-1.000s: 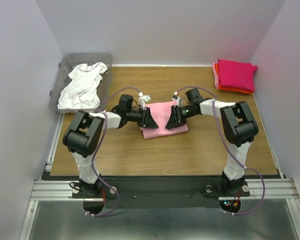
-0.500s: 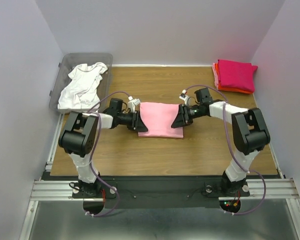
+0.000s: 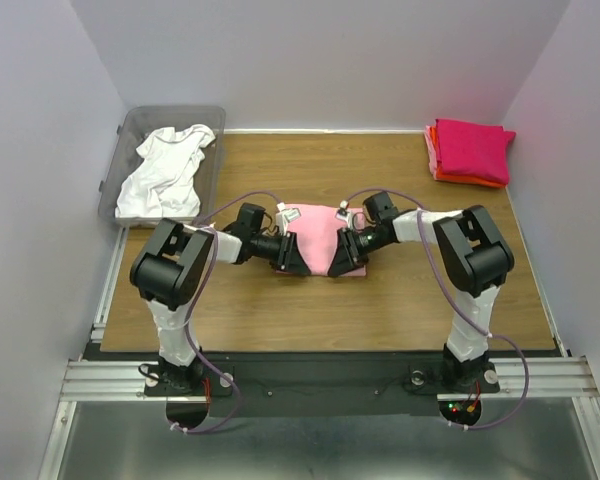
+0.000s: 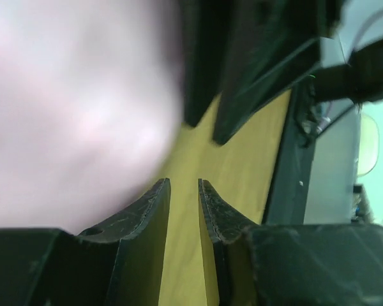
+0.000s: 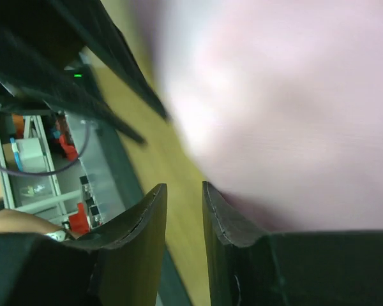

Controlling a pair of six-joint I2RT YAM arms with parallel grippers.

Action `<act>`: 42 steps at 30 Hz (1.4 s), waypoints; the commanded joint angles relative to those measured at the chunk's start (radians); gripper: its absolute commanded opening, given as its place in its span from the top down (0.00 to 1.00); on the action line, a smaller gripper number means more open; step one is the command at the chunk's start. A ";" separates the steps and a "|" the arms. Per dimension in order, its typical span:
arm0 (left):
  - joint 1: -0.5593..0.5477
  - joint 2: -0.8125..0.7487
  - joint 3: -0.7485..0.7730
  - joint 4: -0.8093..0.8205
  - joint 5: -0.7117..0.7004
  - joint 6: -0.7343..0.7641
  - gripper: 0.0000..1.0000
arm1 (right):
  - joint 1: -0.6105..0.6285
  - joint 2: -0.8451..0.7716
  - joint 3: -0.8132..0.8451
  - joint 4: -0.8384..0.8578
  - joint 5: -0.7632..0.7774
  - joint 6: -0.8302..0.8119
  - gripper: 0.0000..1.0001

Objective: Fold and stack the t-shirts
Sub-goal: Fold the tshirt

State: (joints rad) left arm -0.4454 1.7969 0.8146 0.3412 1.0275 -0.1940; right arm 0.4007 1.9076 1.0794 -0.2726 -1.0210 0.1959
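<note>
The wooden table (image 3: 410,290) filled the middle of the scene, with both arms reaching inward over it from the near edge. The left arm (image 3: 180,265) bent in from the left and the right arm (image 3: 470,250) from the right, so that their wrists faced each other near the table's centre.

A clear grey bin (image 3: 130,130) sat at the far left corner, with the white tee (image 3: 165,175) crumpled inside it. At the far right corner lay a stack of folded shirts: the magenta tee (image 3: 473,148) on top and an orange tee (image 3: 470,181) showing as an edge beneath it.

The pink tee (image 3: 316,235) lay on the wood between the two wrists, folded into a flat rectangle. Both grippers reached over it, their tips close together near the middle of its near edge.

In the left wrist view the fingers (image 4: 150,210) stood a narrow slit apart. Bare wood showed through the gap, and blurred pink cloth lay just beside them. The right wrist view showed the same: its fingers (image 5: 147,217) were parted by a thin gap with no cloth between the tips, and pink fabric lay alongside.
</note>
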 commanded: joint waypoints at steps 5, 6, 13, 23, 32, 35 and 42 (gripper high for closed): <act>0.143 0.122 -0.014 0.001 0.022 0.007 0.64 | -0.095 0.100 -0.052 0.016 0.056 -0.101 0.67; 0.146 0.118 -0.017 -0.011 0.031 0.024 0.64 | -0.105 0.096 -0.058 0.004 0.065 -0.124 0.67; 0.148 -0.094 0.043 -0.139 0.157 0.070 0.64 | -0.106 -0.119 0.013 -0.132 -0.063 -0.165 0.66; 0.169 0.100 0.445 -0.018 0.030 -0.062 0.64 | -0.218 0.051 0.342 -0.113 0.094 -0.132 0.66; 0.208 0.373 0.598 0.245 -0.059 -0.315 0.65 | -0.307 0.359 0.575 -0.082 0.130 -0.090 0.67; 0.226 0.450 0.617 0.252 -0.093 -0.367 0.67 | -0.309 0.425 0.625 -0.080 0.162 -0.082 0.68; 0.281 0.441 0.591 0.249 -0.116 -0.371 0.68 | -0.309 0.458 0.752 -0.086 0.205 -0.085 0.66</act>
State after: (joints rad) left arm -0.1963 2.3054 1.3857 0.5552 0.9405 -0.5827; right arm 0.0921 2.3459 1.7683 -0.3763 -0.8780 0.1230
